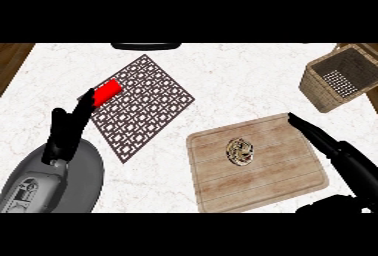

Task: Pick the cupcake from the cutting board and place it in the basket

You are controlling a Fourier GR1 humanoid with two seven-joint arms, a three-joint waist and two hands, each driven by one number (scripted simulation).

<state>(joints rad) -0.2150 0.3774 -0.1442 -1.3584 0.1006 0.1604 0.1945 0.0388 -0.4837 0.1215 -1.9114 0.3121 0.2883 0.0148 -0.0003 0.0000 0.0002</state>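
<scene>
Cupcake waiting on the board, right hand closing in

Over on the left, the left hand (65, 131) is resting with its fingers straight and relaxed, grasping nothing, just beside the corner of a dark patterned mat (140, 107). A small red block (108, 92) is lying on that mat's far-left edge, close to the fingertips. Moving across, the cupcake (241, 151) is sitting near the middle of the wooden cutting board (255, 162), seen from above and untouched. At the board's right edge, the right hand (317, 134) is stretching in with its fingers extended and straight, released, pointing up toward the board's far corner and holding nothing; it is near the cupcake but apart from it. Further right and back, the wicker basket (317, 82) is standing at the counter's edge, well apart from the board.

From where I am standing, the risk is looking plain enough: the hand is coming in from the side, so straight fingers could be nudging the cupcake across the board or tipping it before they curl around it. The basket is also sitting tight against the counter's edge, so a carry drifting wide could be putting the cupcake onto its rim.
</scene>
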